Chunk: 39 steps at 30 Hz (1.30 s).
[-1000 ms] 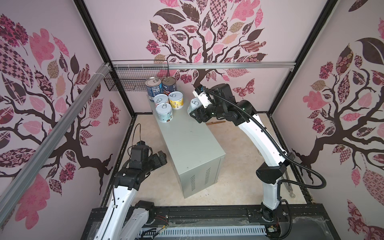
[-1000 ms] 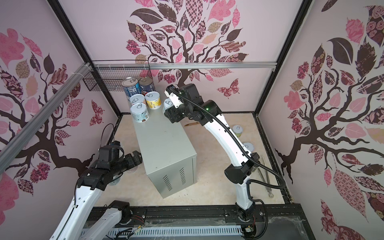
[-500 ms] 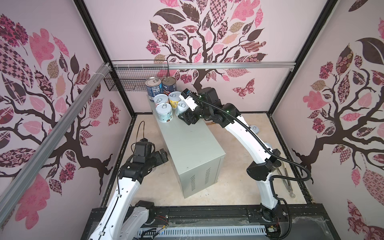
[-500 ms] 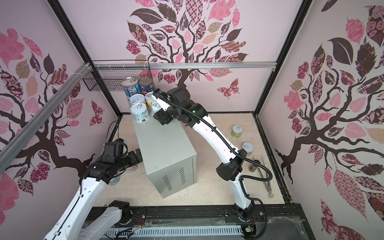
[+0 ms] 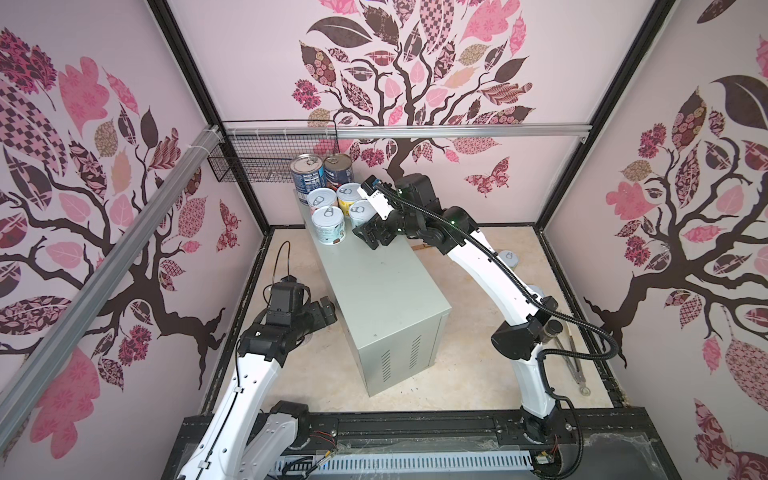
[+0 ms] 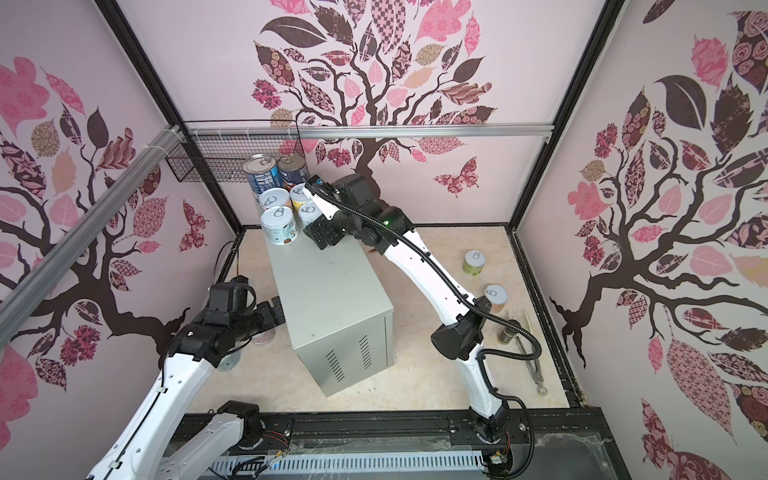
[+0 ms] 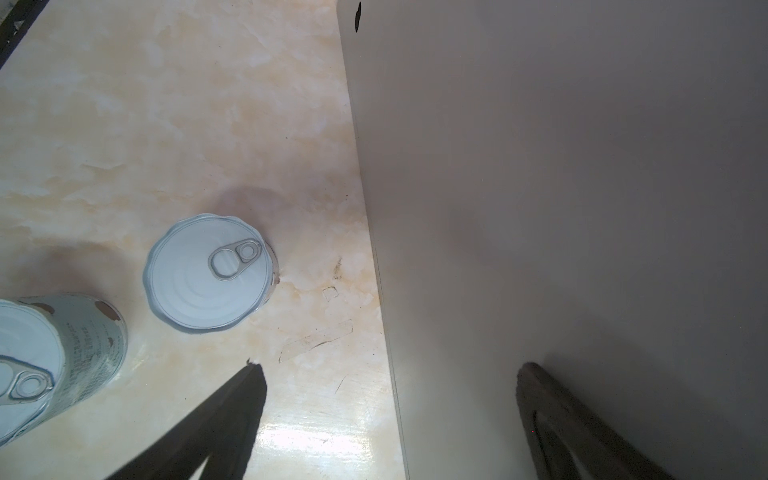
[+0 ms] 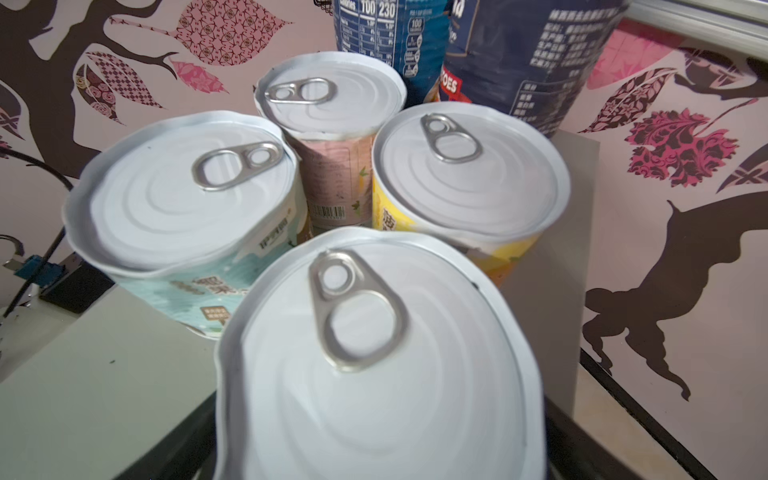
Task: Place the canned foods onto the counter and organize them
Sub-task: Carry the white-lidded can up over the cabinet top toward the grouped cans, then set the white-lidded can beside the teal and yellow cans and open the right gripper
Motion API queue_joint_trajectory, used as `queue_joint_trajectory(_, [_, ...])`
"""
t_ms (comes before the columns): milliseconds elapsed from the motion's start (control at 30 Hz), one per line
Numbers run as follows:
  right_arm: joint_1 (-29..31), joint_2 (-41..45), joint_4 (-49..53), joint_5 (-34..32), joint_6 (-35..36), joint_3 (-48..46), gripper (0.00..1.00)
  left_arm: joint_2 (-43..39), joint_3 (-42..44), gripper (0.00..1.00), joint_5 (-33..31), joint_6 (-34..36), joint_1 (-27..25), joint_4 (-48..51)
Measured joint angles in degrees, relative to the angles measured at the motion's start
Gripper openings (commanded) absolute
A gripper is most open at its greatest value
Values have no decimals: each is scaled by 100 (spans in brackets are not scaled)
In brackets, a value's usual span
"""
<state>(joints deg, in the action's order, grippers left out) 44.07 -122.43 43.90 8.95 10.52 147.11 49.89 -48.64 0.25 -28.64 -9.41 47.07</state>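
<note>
On the far end of the grey counter (image 5: 374, 286) stand two tall canned foods (image 5: 308, 171) and several short ones with white pull-tab lids (image 5: 328, 224). My right gripper (image 5: 368, 237) reaches there from the right. Its jaws are open, on either side of the nearest short can (image 8: 374, 395), which stands upright on the counter beside the yellow can (image 8: 469, 183). My left gripper (image 7: 390, 365) hangs open and empty low beside the counter's left wall (image 7: 561, 187). Two short cans (image 7: 210, 272) stand on the floor close to it.
A black wire basket (image 5: 257, 162) hangs on the back wall behind the cans. Right of the counter, on the floor, are two short cans (image 6: 473, 262), a small dark jar (image 6: 505, 332) and metal tongs (image 6: 532, 361). The near half of the counter top (image 6: 332, 299) is bare.
The right arm swung left with a short can, set it in the cluster on the counter, and its jaws widened. The left arm shifted slightly beside the counter.
</note>
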Motion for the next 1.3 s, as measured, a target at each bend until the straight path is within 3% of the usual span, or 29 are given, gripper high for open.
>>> queue_joint_trajectory(100, [0,0,-35,28,-4,-20,96,0,0,98,-2,-2,0,-11])
queue_joint_trajectory(400, [-7,22,-422,267,-131,-498,81,-2,0,98,0,-2,-2,-31])
queue_joint_trajectory(733, [-4,22,-490,321,-216,-501,74,-13,0,98,-2,-2,-17,-33])
queue_joint_trajectory(1067, [17,22,-507,374,-286,-501,84,-15,0,98,-7,0,-17,-33])
queue_joint_trajectory(1300, [26,22,-507,354,-297,-501,97,-35,0,98,-13,13,-17,-33])
